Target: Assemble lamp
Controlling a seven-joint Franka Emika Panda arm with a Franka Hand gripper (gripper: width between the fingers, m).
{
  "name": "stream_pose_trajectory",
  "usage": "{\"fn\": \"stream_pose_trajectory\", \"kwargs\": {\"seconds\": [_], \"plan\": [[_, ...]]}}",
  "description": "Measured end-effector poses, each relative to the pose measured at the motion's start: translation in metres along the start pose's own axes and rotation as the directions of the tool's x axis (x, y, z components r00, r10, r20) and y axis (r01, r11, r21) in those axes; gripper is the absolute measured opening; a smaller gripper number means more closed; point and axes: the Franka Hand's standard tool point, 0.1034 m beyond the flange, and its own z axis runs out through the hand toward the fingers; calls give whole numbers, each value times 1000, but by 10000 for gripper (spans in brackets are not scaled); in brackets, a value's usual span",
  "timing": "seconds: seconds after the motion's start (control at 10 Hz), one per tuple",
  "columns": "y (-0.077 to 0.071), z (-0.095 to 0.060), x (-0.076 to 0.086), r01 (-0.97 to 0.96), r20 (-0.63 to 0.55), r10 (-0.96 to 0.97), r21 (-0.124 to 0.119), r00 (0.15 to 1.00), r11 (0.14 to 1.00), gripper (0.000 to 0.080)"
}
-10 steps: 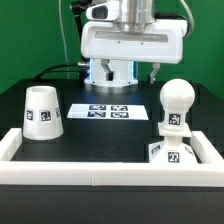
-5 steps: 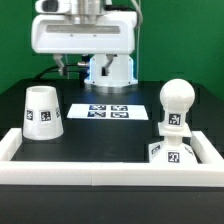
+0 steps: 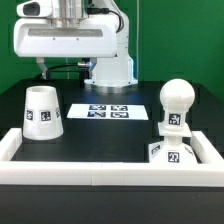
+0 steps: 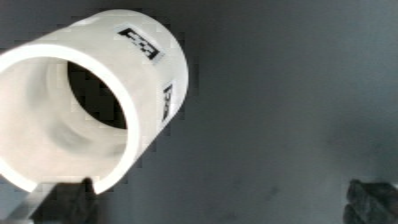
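The white conical shade [image 3: 42,112] stands wide end down at the exterior view's left, with tags on its side. The wrist view looks into its open mouth [image 4: 98,100]. The ball-shaped bulb [image 3: 175,100] stands upright at the exterior view's right, right at the small square tagged base [image 3: 172,153]; I cannot tell if it sits in it. My gripper [image 3: 65,62] hangs high above the table, over the shade's area. It is open and empty [image 4: 217,205]. One fingertip [image 4: 63,205] shows over the shade's rim, the other [image 4: 374,200] over bare table.
The white rail frame [image 3: 100,172] runs along the front and both sides of the black table. The marker board [image 3: 108,111] lies flat in the middle behind it. The arm's white base [image 3: 112,68] stands at the back.
My gripper has moved steadily toward the exterior view's left, from above the marker board to above the shade. The lamp parts have not moved.
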Motion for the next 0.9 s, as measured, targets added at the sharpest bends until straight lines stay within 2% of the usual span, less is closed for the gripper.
{"fn": "stream_pose_trajectory", "kwargs": {"seconds": [0.1, 0.3, 0.5, 0.6, 0.9], "plan": [[4, 1, -1, 47, 1, -47, -1, 999, 999, 699], [26, 8, -9, 94, 8, -94, -8, 996, 995, 699], [27, 13, -11, 97, 13, -97, -10, 995, 995, 699], [24, 15, -10, 99, 1, -99, -19, 995, 995, 699], [21, 22, -14, 104, 13, -104, -18, 995, 994, 699]]}}
